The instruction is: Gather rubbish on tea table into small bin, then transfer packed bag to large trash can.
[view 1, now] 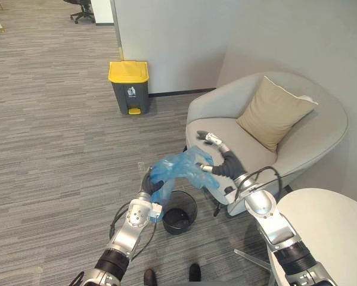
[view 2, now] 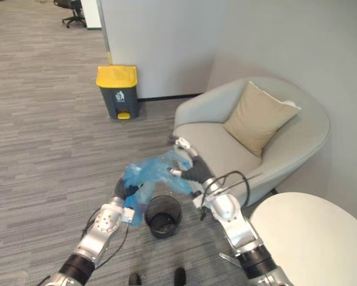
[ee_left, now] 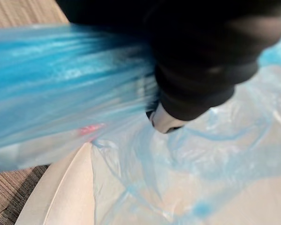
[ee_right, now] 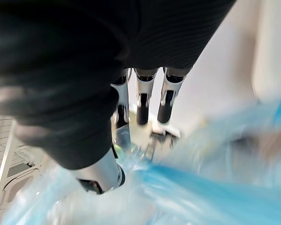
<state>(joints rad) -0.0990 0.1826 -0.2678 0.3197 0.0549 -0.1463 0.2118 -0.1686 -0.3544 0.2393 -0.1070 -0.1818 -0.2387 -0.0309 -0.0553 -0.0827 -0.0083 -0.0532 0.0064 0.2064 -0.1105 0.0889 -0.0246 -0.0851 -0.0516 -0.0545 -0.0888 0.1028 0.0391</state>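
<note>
Fingers first: my left hand (view 1: 151, 187) has them curled tight round a bunched edge of the blue translucent plastic bag (view 1: 181, 167), and the left wrist view shows the film pulled taut away from that grip. Far back on the left, against the wall, stands the grey pedal trash can with the yellow lid (view 1: 126, 92), well apart from everything I'm handling. That's where I reckon this bag has to end up.

The bag hangs in the air between both hands, directly above the small round black bin (view 1: 193, 215) on the carpet. I can't tell whether its lowest fold touches the rim. My read is that it's held high and spread like this so that it comes free of the bin.

On the other side, my right hand (view 1: 219, 156) has its fingers straight and fanned wide, not clamped, with the plastic draped around the thumb. It's propping the bag's far edge rather than gripping it.

Further right sits the pale grey tub armchair (view 1: 321, 128) with a tan square cushion (view 1: 275, 112), then the round white table (view 1: 327, 232) at the corner.

The count: one bag, one small bin, one big can, one chair, one cushion, one table.
</note>
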